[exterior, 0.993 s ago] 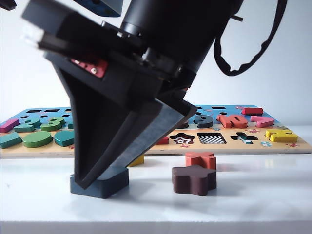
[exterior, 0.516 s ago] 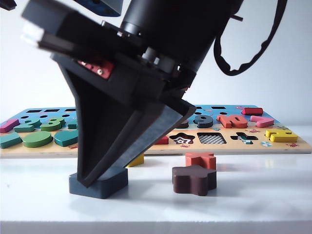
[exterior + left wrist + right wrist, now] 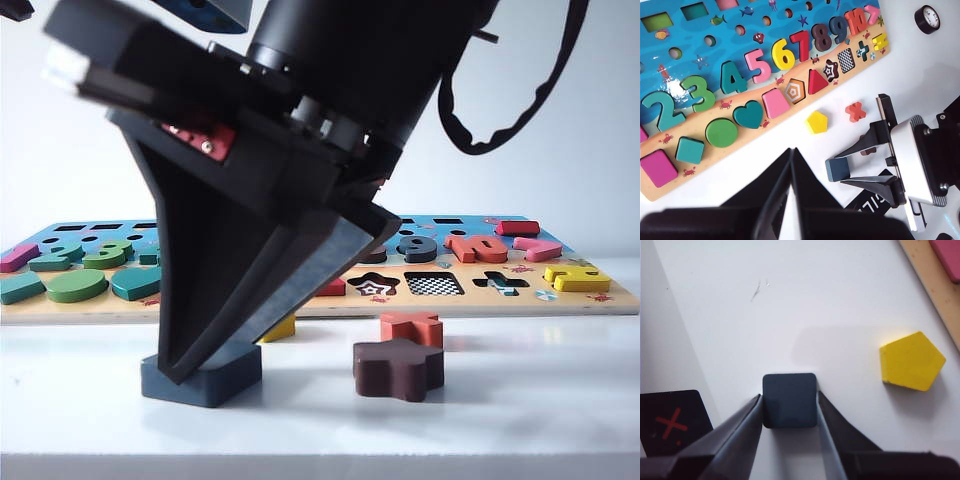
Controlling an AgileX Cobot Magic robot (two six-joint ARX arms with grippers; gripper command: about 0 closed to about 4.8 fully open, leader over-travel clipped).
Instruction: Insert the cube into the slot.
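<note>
The right gripper point(image 3: 790, 405) is clamping the cube point(image 3: 790, 400) between its fingers on the counter point(image 3: 815, 300), so lifting toward the far slot point(image 3: 434, 284) comes next, while the left gripper point(image 3: 790, 170) is hanging closed, empty

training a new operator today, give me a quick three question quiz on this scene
1. True or false: the right end effector has its fingers against two opposite sides of the blue block.
2. Which loose piece lies on the table nearest the blue block: A the yellow pentagon, B a green circle, C a pink heart?
3. What pattern covers the floor of the square slot in the puzzle board?

Key: 1 true. 2 A. 3 black-and-white checkerboard.
</note>
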